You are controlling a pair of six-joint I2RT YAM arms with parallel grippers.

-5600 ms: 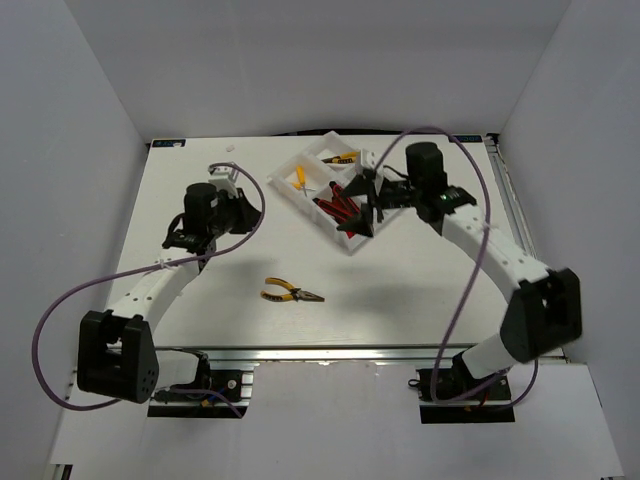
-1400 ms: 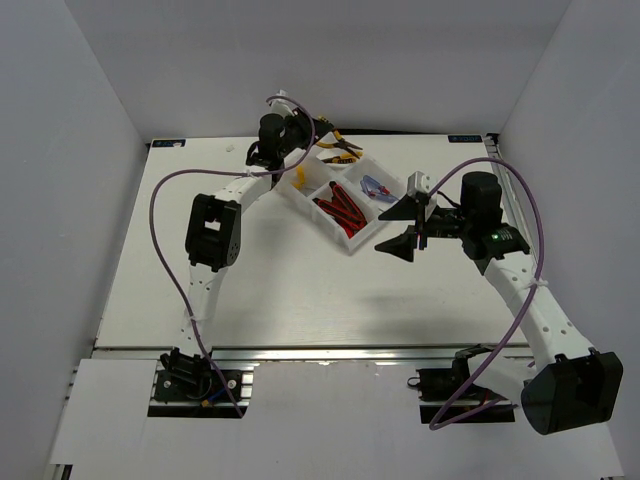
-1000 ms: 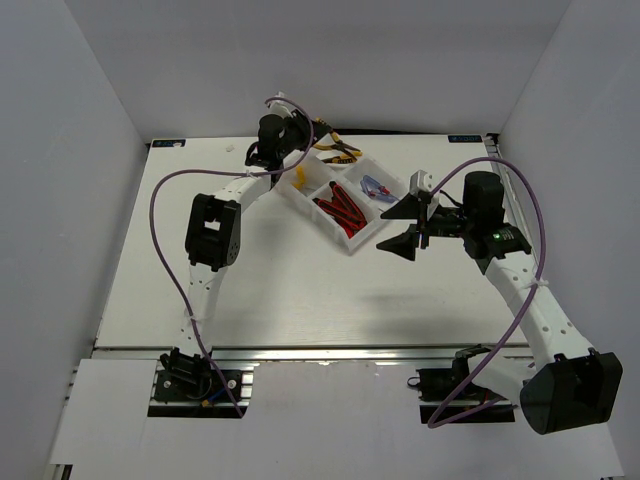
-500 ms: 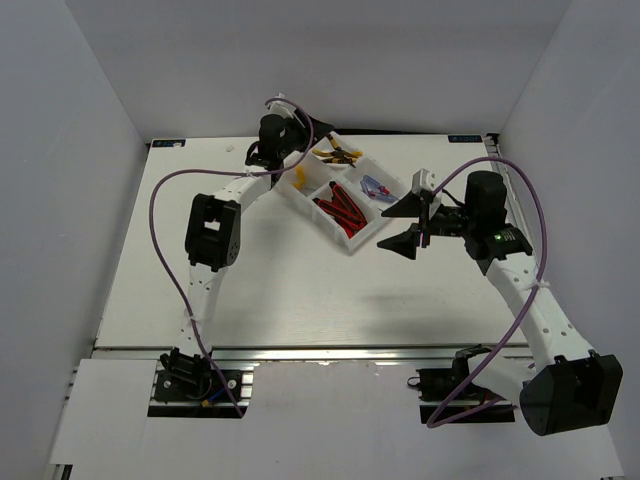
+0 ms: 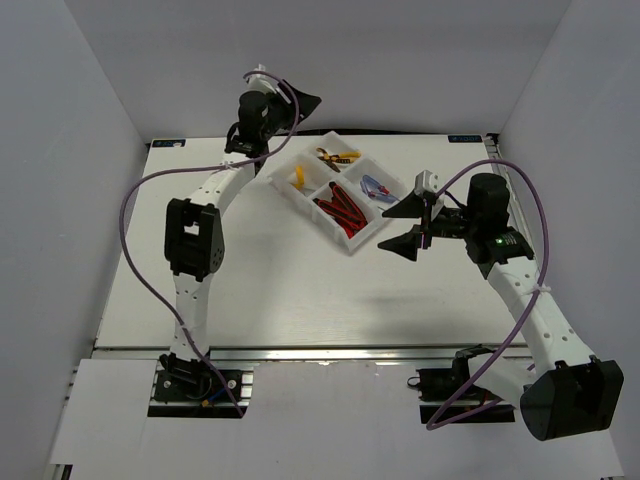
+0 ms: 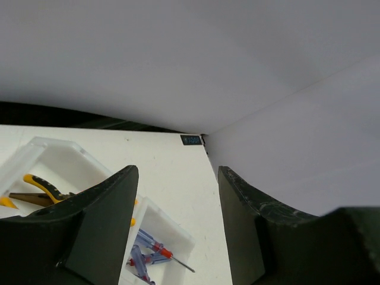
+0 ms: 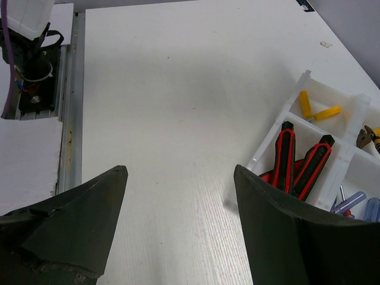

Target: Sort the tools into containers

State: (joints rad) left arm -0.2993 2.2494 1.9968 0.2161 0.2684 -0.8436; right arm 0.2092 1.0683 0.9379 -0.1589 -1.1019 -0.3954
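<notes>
The white four-compartment tray [image 5: 283, 163] stands at the back middle of the table. It holds yellow-handled pliers [image 5: 338, 156], a tiny yellow-handled tool [image 5: 298, 178], red-and-black utility knives [image 5: 340, 208] and blue screwdrivers [image 5: 375, 186], each kind in its own compartment. My left gripper [image 5: 298, 108] is open and empty, raised above the tray's back left. In its wrist view I see the pliers [image 6: 41, 189] and screwdrivers [image 6: 151, 252] below. My right gripper [image 5: 390, 230] is open and empty, just right of the tray. Its wrist view shows the knives [image 7: 297, 160] and the tray wall [image 7: 279, 122].
White walls enclose the table on the left, back and right. The left arm's purple cable [image 5: 135, 200] loops over the table's left side. The arm bases and a metal rail [image 5: 320, 355] run along the near edge.
The pliers that lay on the table earlier are now in the tray's back compartment. My left gripper has risen up and back from the tray, open. The right arm has barely moved.
</notes>
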